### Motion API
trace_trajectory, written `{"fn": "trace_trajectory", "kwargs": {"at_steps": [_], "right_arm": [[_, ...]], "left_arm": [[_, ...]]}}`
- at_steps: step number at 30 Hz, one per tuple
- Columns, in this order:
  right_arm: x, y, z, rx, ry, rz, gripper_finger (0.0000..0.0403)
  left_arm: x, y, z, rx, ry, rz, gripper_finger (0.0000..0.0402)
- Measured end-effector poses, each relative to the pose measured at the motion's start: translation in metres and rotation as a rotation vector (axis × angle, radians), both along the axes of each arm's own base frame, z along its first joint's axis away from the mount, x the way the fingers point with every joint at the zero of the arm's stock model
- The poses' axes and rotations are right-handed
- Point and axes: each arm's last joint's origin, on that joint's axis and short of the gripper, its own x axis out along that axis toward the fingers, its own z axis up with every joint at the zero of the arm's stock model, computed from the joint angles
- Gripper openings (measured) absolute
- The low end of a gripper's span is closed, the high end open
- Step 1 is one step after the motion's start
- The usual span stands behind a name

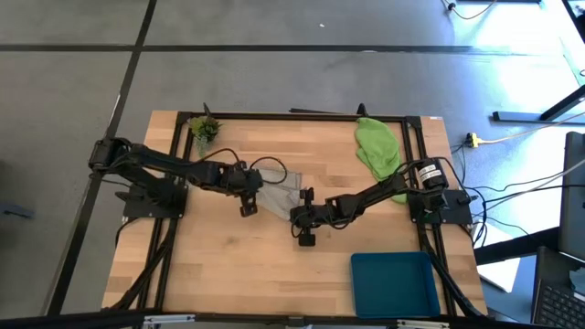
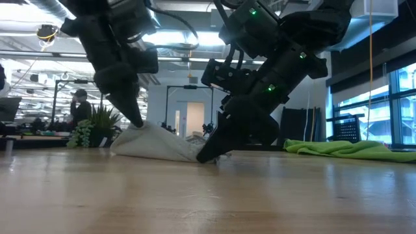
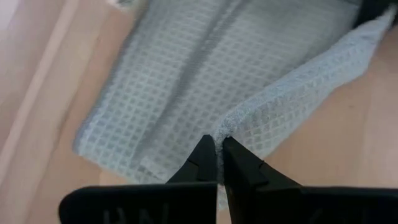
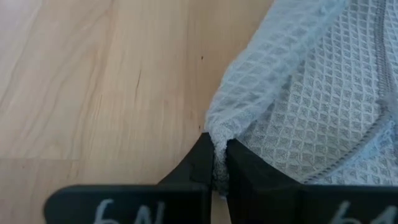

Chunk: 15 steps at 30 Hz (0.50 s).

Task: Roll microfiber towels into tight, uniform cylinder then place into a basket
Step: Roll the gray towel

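Observation:
The pale grey-white microfiber towel (image 1: 277,194) lies crumpled at the table's middle between my two grippers. My left gripper (image 1: 249,199) is shut on its left side, and my right gripper (image 1: 302,222) is shut on its near right end. In the low view the towel (image 2: 159,144) slopes from the left gripper (image 2: 138,123) down to the right gripper (image 2: 207,156) at the tabletop. The lime green towel (image 1: 377,146) lies spread at the far right. The teal basket (image 1: 393,283) stands at the near right. My left gripper pinches a folded edge of the grey towel (image 3: 219,132) between its two fingertips, slanting down from the table's left. That part is raised off the wood, and the cloth slopes away from it onto the table. My right gripper pinches a bunched corner of the grey towel (image 4: 217,142) between its two fingertips, slanting down from the table's right. The corner sits at the tabletop, with the rest of the cloth lying beyond the fingers.
A small leafy plant sprig (image 1: 204,128) sits at the far left corner. A black frame (image 1: 274,116) runs along the table's far edge and sides. Bare wood (image 1: 256,265) lies in front of the towel and left of the basket.

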Motion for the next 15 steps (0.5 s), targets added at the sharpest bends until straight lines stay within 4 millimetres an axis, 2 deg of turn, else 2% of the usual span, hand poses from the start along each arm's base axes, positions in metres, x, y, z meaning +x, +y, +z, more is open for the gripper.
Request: {"fn": "trace_trajectory", "kwargs": {"at_steps": [15], "right_arm": [[0.0,0.0,0.0,0.003,-0.005,0.003,0.0021]], "left_arm": [[0.01,0.017,-0.038,0.006,0.093,0.051,0.0]]}}
